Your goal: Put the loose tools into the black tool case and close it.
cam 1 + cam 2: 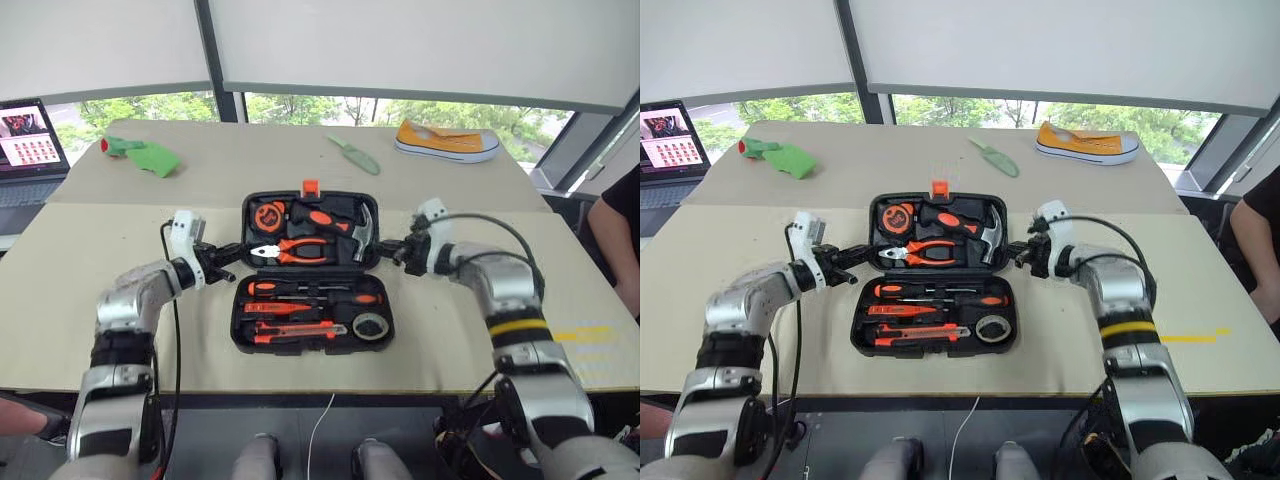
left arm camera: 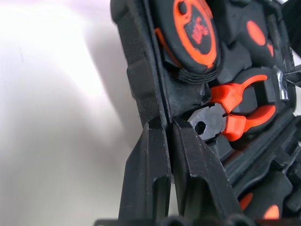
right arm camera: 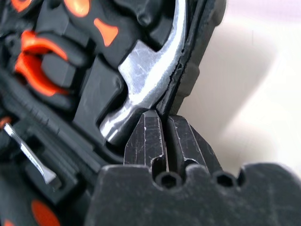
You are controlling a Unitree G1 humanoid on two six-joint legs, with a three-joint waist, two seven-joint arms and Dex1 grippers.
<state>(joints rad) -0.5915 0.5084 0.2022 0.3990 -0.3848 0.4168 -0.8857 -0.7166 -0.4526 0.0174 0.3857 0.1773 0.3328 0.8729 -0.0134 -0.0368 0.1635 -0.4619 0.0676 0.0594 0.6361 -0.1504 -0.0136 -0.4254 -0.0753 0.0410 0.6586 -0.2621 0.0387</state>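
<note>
Left eye view: black tool case (image 1: pixel 311 270) lies open mid-counter, tools seated in both halves. Left claw (image 1: pixel 226 256) and right claw (image 1: pixel 392 250) each pinch a side rim of the far half. Thin rim grips; risk is uneven lift twisting the lid, a claw slipping off, or hammer (image 1: pixel 361 232) and pliers (image 1: pixel 297 249) tipping out.
</note>
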